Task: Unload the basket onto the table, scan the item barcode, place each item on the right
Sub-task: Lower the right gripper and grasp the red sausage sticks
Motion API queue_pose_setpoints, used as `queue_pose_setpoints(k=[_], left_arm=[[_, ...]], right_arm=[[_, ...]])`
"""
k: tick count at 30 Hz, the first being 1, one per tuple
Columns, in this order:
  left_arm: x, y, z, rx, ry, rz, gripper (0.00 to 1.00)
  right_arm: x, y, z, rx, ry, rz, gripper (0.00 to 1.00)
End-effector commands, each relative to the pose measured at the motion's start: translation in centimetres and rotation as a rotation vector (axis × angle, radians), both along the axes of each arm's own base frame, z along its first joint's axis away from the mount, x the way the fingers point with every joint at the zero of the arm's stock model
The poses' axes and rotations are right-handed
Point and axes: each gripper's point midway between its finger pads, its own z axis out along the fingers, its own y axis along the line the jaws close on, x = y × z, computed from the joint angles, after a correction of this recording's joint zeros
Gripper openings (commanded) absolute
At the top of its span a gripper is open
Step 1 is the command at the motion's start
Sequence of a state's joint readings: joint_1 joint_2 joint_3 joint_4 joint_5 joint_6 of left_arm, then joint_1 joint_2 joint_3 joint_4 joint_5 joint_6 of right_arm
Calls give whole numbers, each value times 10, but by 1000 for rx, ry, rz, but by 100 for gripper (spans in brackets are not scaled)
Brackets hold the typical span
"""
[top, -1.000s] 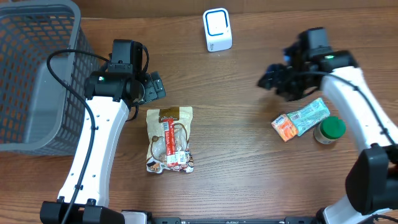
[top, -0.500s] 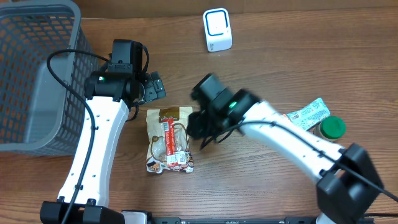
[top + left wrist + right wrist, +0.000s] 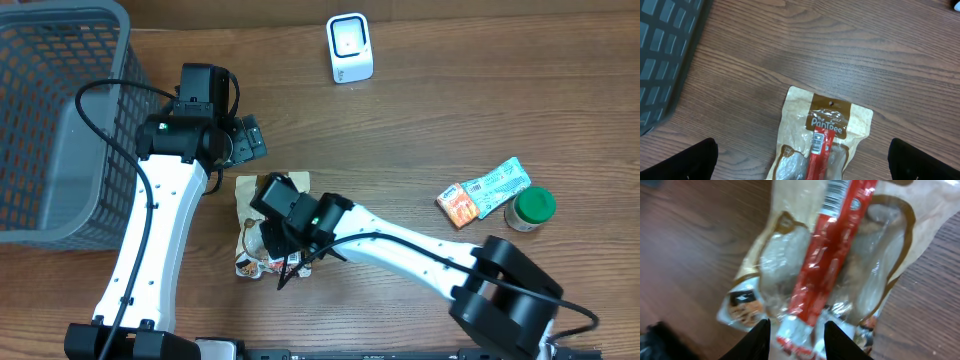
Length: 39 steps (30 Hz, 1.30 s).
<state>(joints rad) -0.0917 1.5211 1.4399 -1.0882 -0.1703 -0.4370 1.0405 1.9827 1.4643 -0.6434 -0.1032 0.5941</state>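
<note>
Grey plastic mesh forms the basket (image 3: 40, 60) at the far left; only its own grid is seen inside. Beside it, the left gripper (image 3: 247, 140) is held wide apart. The glossy tan pouch (image 3: 830, 130), crossed by a red strip bearing a barcode, is laid flat on the wooden table (image 3: 420, 130). The right gripper (image 3: 797, 337) is set astride its lower end, fingers partly apart; a pinch cannot be told. A green-lidded jar (image 3: 530, 208) is stood far right, contents hidden.

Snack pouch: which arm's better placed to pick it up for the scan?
Right. The right tool is directly over the snack pouch, straddling its red strip. The left tool hangs wide open, higher up and back off the pouch's top edge.
</note>
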Motion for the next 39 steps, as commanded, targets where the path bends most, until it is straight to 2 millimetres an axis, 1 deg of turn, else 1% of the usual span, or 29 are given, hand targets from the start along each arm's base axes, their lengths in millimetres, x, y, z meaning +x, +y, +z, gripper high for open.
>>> queue_pose_setpoints(k=[1,7,10,15,17,19,25,32,35,39], left_arm=[[1,3,5,19,-13,-7,100],[1,3,5,19,-13,-7,100],[1,3,5,20,-13,-7,100],[1,3,5,19,-13,-7,100],[1,3,5,20,-13,-7,100],[1,3,5,19,-13,-7,100],[1,3,5,20,-13,-7,100],[1,3,5,20,-13,-7,100],[1,3,5,19,-13,-7,100],[1,3,5,19,-13,-7,100]], right_arm=[[4,-3,-19,-40,2,-20,36],[2,-4,-38,-64,42,-54,36],[0,-2,-42,-61,58,-48,36],[-4,5,-39,-26,80,-31,36],[-5,5,-39,-24,85,-28,33],[-4,6,-38,-21,86,-29,26],[2,6,-27,9,81,-37,28],[6,11,-24,31,65,-37,34],[5,14,-24,40,59,-32,34],[2,14,-29,30,64,-28,34]])
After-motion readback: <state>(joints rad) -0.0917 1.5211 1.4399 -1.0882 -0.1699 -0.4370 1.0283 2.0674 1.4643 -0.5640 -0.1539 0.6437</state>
